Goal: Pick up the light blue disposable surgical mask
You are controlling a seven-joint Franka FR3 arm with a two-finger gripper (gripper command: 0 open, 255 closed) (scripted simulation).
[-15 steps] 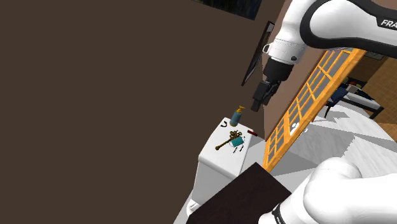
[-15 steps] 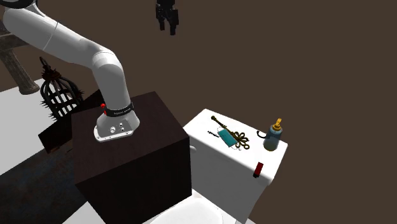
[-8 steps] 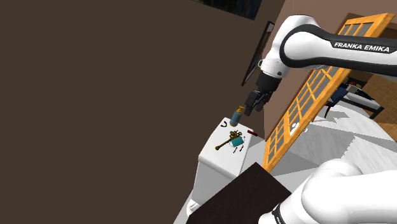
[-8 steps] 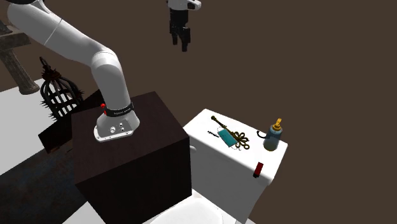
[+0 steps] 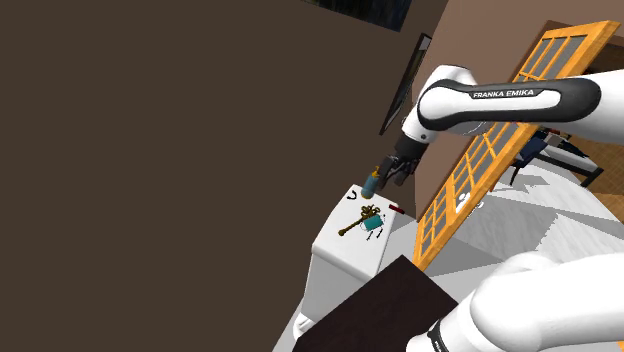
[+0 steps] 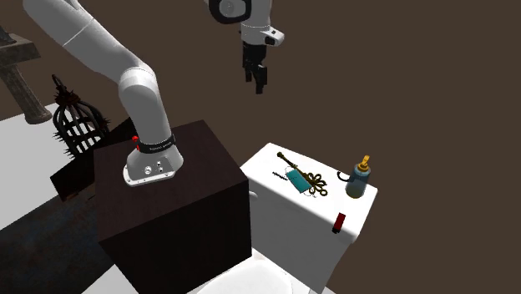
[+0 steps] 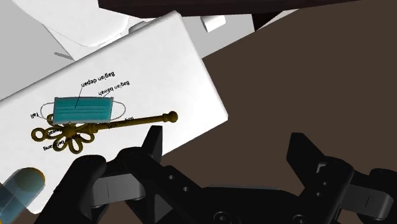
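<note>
The light blue surgical mask (image 7: 81,109) lies flat on a white tank-like top (image 7: 178,70), with printed labels around it. It also appears as a small teal patch (image 6: 295,179) (image 5: 373,227) at the middle of that top (image 6: 265,160). My black gripper (image 6: 255,81) hangs open in the air, well above the top and off to the second exterior view's left of the mask. In the wrist view its fingers (image 7: 153,143) stand wide apart with nothing between them, and the mask sits beyond and to one side of my gripper (image 7: 228,149). In the shoulder view my gripper (image 5: 388,178) overlaps the bottle.
A gold ornate key (image 7: 108,124) lies right beside the mask. A blue bottle with a gold cap (image 6: 359,177) stands at the top's far corner, with a small red item (image 6: 339,222) near the edge. The dark stand box (image 6: 179,200) adjoins the top; an orange lattice door (image 5: 480,150) stands behind.
The arm has swung the gripper down and toward the white top, moving right and lower in the second exterior view. The things on the top have not moved.
</note>
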